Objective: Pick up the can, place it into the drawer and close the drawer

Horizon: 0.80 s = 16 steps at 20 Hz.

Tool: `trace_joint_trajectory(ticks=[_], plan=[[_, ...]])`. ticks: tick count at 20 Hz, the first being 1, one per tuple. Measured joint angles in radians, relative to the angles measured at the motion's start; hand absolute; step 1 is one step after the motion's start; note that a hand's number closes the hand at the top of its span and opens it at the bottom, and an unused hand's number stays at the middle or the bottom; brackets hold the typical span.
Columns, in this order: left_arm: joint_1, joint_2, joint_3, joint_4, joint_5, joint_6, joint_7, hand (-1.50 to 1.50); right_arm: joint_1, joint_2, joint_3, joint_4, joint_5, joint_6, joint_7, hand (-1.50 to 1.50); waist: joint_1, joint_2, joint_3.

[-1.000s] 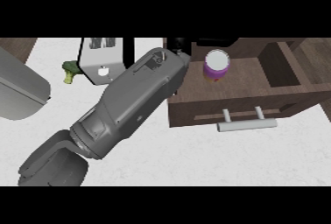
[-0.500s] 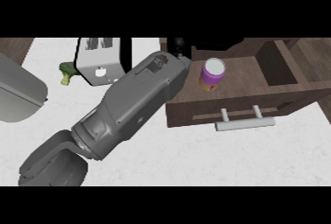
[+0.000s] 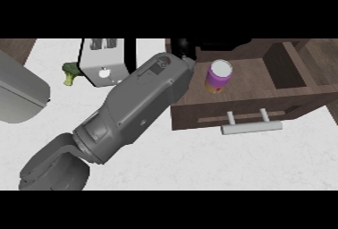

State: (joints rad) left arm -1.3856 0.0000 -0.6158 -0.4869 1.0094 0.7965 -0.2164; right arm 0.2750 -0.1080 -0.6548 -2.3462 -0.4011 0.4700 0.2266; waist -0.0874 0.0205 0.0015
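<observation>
- Purple can with a white lid [image 3: 220, 77] is now standing upright inside the open brown wooden drawer [image 3: 290, 96], apart from my left hand [image 3: 184, 46]. I'm judging placement done, closing left.
- I'm seeing the hand backing off behind the drawer's rear-left corner. It's mostly hidden, so I can't tell how open it is.
- Grey forearm [image 3: 138, 105] is lying diagonally over the counter.

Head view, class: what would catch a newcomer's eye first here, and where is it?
A big grey forearm runs diagonally from lower left toward the top centre, ending in a black hand at the drawer's back edge. Right beside it, a purple can with a white top stands upright inside the open wooden drawer. A toaster and broccoli sit upper left.
</observation>
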Motion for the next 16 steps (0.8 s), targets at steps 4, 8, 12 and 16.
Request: trace_joint_trajectory(ticks=[4,8,12,16], plan=[[-0.009,0.0,-0.004,-0.005,0.019,0.006,-0.035,-1.5,-0.041,-0.013,0.028,-0.013,0.083,0.025,-0.064,-1.5,0.009,-0.001,0.0],[-0.023,0.0,0.003,0.003,0.027,0.001,-0.066,-1.5,-0.083,-0.019,0.076,-0.046,0.231,0.034,-0.105,-1.5,0.028,-0.002,0.0],[-0.036,0.0,-0.001,-0.003,0.036,0.005,-0.069,-1.5,-0.144,-0.01,0.175,-0.065,0.42,0.016,-0.114,-1.5,0.049,-0.003,-0.001],[-0.044,0.0,0.01,-0.003,0.049,-0.003,-0.06,-1.5,-0.206,-0.004,0.287,-0.037,0.616,-0.007,-0.132,-1.5,0.066,-0.005,-0.001]])
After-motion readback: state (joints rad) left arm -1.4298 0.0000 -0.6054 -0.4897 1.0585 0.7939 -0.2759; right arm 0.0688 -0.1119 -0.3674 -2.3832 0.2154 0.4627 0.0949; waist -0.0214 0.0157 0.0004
